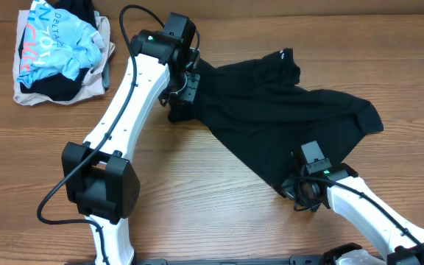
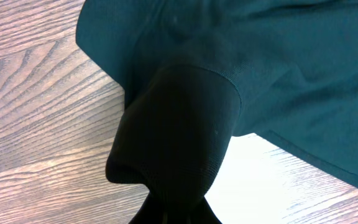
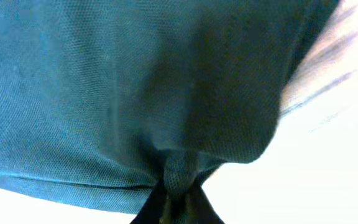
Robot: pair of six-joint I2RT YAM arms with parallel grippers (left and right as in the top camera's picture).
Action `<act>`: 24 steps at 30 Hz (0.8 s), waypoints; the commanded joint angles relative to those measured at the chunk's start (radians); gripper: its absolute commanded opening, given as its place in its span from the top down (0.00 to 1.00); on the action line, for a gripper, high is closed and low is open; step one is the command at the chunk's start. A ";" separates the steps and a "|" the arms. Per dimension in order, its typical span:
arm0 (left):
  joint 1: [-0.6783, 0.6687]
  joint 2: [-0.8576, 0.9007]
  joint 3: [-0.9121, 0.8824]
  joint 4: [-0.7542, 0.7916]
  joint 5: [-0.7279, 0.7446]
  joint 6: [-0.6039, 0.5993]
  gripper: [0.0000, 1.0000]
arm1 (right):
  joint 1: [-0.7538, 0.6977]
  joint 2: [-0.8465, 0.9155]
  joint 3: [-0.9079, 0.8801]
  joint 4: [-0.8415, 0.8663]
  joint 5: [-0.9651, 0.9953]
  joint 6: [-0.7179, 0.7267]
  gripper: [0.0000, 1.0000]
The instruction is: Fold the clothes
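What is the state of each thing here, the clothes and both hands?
black garment: unfolded, creased, held at two places.
left hand: shut on the black garment's far-left edge.
right hand: shut on its near corner.
light-blue top: crumpled, not folded.
beige garment: crumpled, partly under the light-blue top.

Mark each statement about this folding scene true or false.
1. The left tool grips the black garment. True.
2. The right tool hangs open, holding nothing. False: it is shut on the garment's near corner.
3. The light-blue top lies apart from the black garment. True.
4. The black garment is folded into a neat square. False: it lies spread out and rumpled on the table.
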 commanded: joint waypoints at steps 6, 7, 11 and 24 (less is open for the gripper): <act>0.071 -0.004 0.209 -0.098 -0.069 -0.021 0.96 | -0.105 -0.066 0.220 -0.204 0.053 -0.118 0.96; 0.081 -0.004 0.251 -0.117 -0.077 -0.021 0.96 | -0.130 -0.085 0.275 -0.243 0.062 -0.153 0.96; 0.128 -0.004 0.459 -0.196 -0.087 -0.016 0.96 | -0.256 -0.141 0.542 -0.386 0.080 -0.292 0.96; 0.233 -0.019 1.084 -0.297 -0.087 -0.013 0.96 | -0.653 -0.153 1.350 -0.607 0.066 -0.534 0.96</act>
